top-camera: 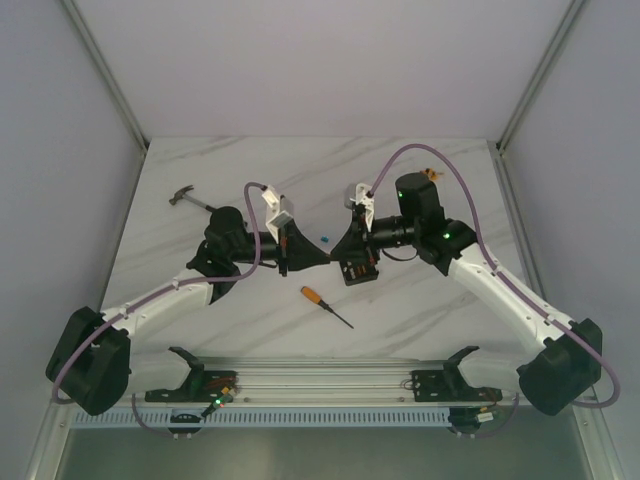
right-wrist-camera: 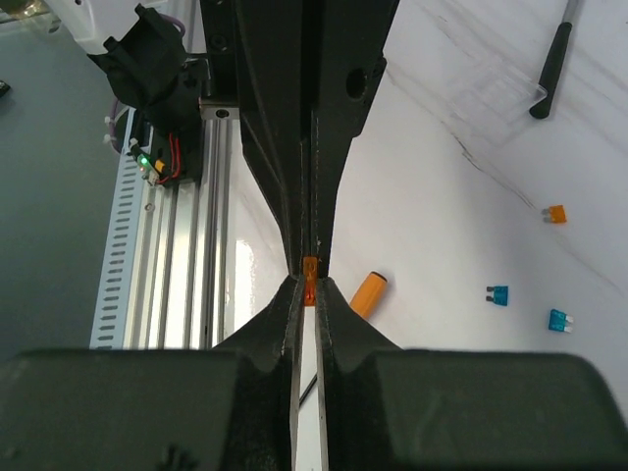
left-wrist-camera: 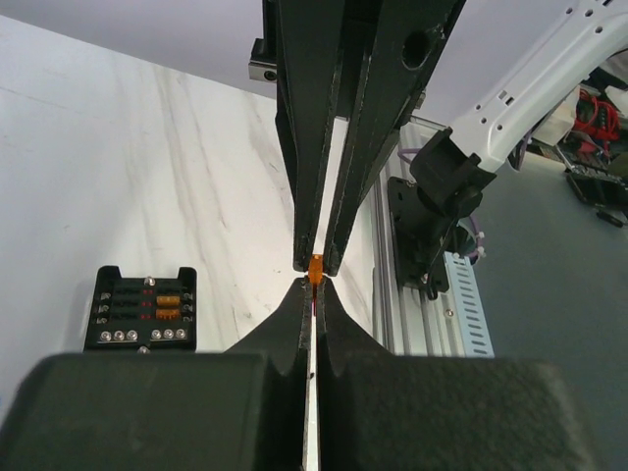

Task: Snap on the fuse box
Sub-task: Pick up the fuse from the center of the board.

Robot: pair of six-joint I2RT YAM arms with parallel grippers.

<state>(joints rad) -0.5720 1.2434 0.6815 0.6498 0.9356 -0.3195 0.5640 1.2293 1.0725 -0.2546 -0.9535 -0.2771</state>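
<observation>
Fuse box (left-wrist-camera: 142, 309), lower left of the left wrist view, top face uncovered with fuses showing, apparently nothing snapped on yet; left gripper (left-wrist-camera: 314, 274) and right gripper (right-wrist-camera: 310, 278) each pinched closed on a small orange piece (left-wrist-camera: 315, 265), loose fuses (right-wrist-camera: 497, 293) lying well apart.

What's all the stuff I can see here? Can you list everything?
fuse box: 1, black, middle of the table
hammer: 1, grey head and dark handle, far left
screwdriver: 1, orange handle, middle, nearer the rail
blue fuses: 2, loose on the table
orange fuse: 1, loose, near the blue ones
clear cover: 1, see-through and faint, beside the hammer
table: 1, white marble
rail: 1, silver, near edge
left gripper: 1, black, shut, beside the fuse box
right gripper: 1, black, shut, near the screwdriver
</observation>
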